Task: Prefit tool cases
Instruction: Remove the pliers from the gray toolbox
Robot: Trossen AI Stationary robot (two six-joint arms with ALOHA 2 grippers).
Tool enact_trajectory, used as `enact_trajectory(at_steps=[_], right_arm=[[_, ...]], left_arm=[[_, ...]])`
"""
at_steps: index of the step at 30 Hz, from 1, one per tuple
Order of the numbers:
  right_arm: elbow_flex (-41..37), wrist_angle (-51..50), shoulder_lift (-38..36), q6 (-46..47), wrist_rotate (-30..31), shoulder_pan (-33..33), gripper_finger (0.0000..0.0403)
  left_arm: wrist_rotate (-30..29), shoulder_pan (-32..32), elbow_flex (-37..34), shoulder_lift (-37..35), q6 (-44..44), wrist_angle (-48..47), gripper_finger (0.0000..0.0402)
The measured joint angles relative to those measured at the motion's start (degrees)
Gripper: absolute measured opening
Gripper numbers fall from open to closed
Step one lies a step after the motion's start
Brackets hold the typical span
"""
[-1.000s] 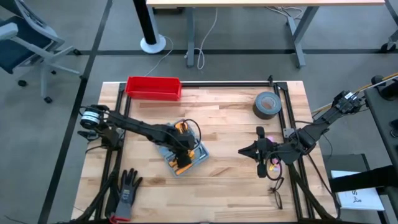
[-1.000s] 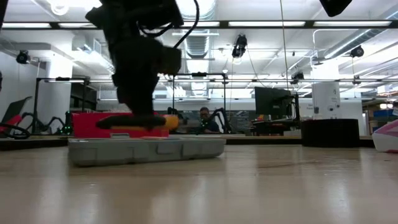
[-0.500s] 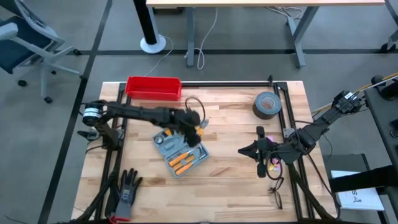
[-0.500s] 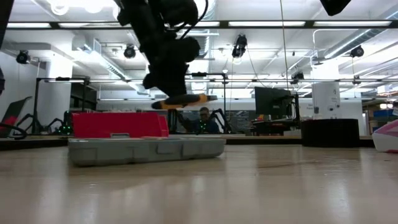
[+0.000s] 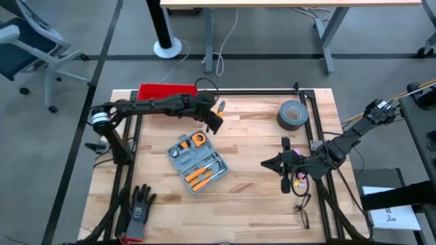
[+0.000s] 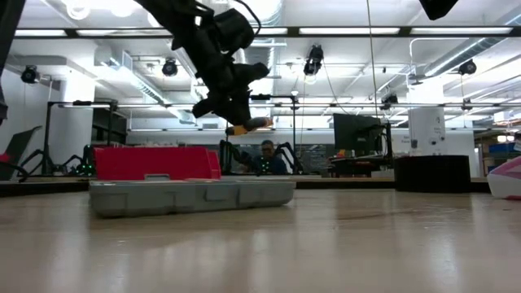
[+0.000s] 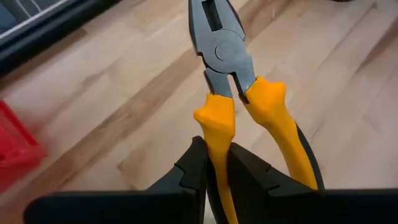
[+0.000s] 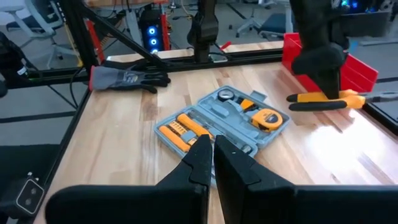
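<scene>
The grey-blue tool case (image 5: 197, 162) lies open and flat on the table's middle, with orange tools in its slots; it also shows in the right wrist view (image 8: 224, 127) and the low view (image 6: 191, 196). My left gripper (image 5: 214, 117) hovers beyond the case, near the red bin, shut on a pair of yellow-handled pliers (image 7: 227, 59). My right gripper (image 5: 267, 165) waits shut over the table's right half, its fingers (image 8: 202, 155) pointing at the case. My left gripper pinches one yellow handle of the pliers (image 7: 214, 134) between its two fingers (image 7: 193, 168). The other handle (image 7: 289, 140) runs free beside them. The steel jaws stick out ahead of the fingertips. The pliers (image 6: 248, 124) hang roughly level, lifted clear of case and table.
A red bin (image 5: 158, 92) sits at the far left edge, partly under my left arm. A roll of grey tape (image 5: 293, 114) lies far right, a dark glove (image 5: 139, 206) near left, glasses (image 5: 303, 214) near right. A person (image 6: 266, 155) sits in the room behind.
My left gripper has risen from the open case with the pliers and carried them toward the table's far edge, beside the red bin. The pliers, first down at the case, now hang clear above the table. The case has stayed in place.
</scene>
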Motion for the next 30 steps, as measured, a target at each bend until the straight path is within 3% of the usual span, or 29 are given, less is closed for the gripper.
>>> enact_trajectory(at_steps=[8,23,30], right_arm=[[0.0,0.0,0.0,0.05,0.0,0.0,0.0],[0.0,-0.02,0.03,0.69,0.0,0.0,0.0],[0.0,0.07,0.04,1.17,0.0,0.0,0.0]], left_arm=[[2.86,2.1,8.08,8.84,1.0,-2.49,0.0043],[2.16,4.94,37.47,28.26,3.37,-18.88,0.0044],[2.03,5.74,40.86,31.53,2.15,-22.97,0.0044]])
